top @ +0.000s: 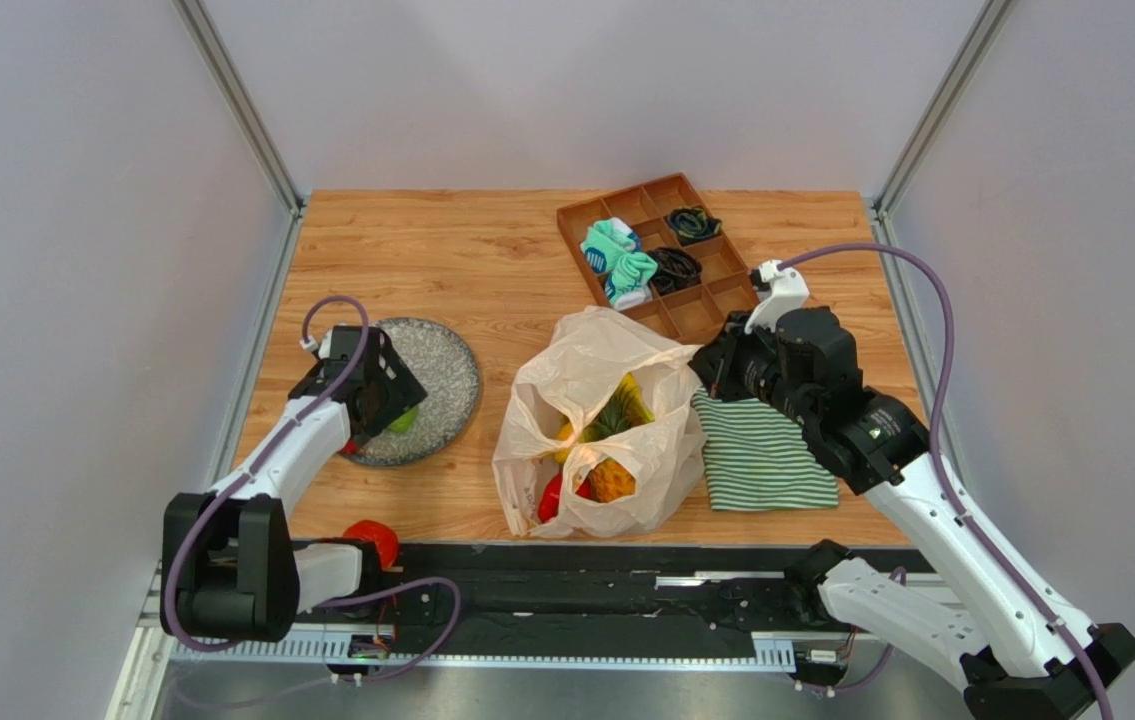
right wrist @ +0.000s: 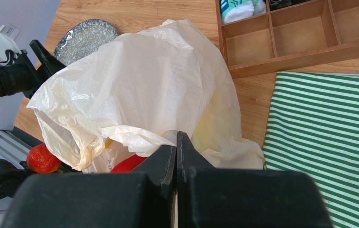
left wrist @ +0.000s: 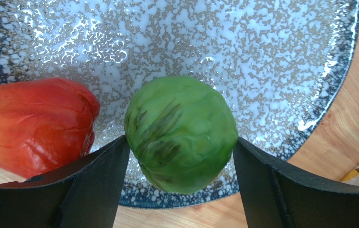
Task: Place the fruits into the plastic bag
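My left gripper is over the speckled plate, its fingers touching both sides of a green fruit and closing on it. A red fruit lies beside it on the plate. Another red fruit sits by the left arm's base and also shows in the right wrist view. The plastic bag stands open with the pineapple, a red fruit and an orange one inside. My right gripper is shut on the bag's edge.
A green-and-white striped cloth lies right of the bag, under the right arm. A wooden compartment tray with teal and black cloth bundles stands at the back right. The table's front edge runs just below the bag.
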`<state>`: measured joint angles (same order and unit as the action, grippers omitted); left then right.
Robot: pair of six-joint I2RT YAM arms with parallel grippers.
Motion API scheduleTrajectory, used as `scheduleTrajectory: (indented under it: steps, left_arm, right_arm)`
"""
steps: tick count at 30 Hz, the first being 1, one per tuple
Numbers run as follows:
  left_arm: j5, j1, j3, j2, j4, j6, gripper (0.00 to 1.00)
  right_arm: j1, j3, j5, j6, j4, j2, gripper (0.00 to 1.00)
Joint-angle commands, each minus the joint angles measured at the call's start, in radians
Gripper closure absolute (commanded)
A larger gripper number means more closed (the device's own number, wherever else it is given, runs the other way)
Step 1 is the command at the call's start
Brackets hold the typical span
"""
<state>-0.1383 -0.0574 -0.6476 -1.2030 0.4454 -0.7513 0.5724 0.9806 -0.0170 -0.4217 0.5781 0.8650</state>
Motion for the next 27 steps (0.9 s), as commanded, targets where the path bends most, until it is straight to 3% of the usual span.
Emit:
scheduleTrajectory:
  steps: [1,5,12,18,24,27]
  left_arm:
    - [-0.006,0.007,-0.009,-0.043,-0.07,0.023,0.14]
    - [-0.014,0.007,-0.014,-0.099,-0.097,0.032,0.17]
    - [0.012,0.007,-0.021,-0.121,-0.128,0.061,0.47]
    - [0.04,0.007,-0.021,-0.07,-0.111,0.096,0.56]
    - [0.131,-0.031,-0.02,0.195,-0.112,0.109,0.59]
    - [0.177,-0.12,-0.052,0.368,-0.141,0.128,0.59]
  right_arm:
    - [-0.003,0.007,0.003,0.003,-0.053,0.006,1.0]
    - [-0.002,0.007,0.003,0.004,-0.052,0.009,1.0]
    - [-0.002,0.009,0.0,0.006,-0.049,0.011,1.0]
    - [-0.003,0.009,0.002,0.003,-0.052,0.012,1.0]
    - [-0.002,0.009,0.0,0.003,-0.05,0.009,1.0]
    - [-0.003,0.013,0.003,0.0,-0.055,0.012,1.0]
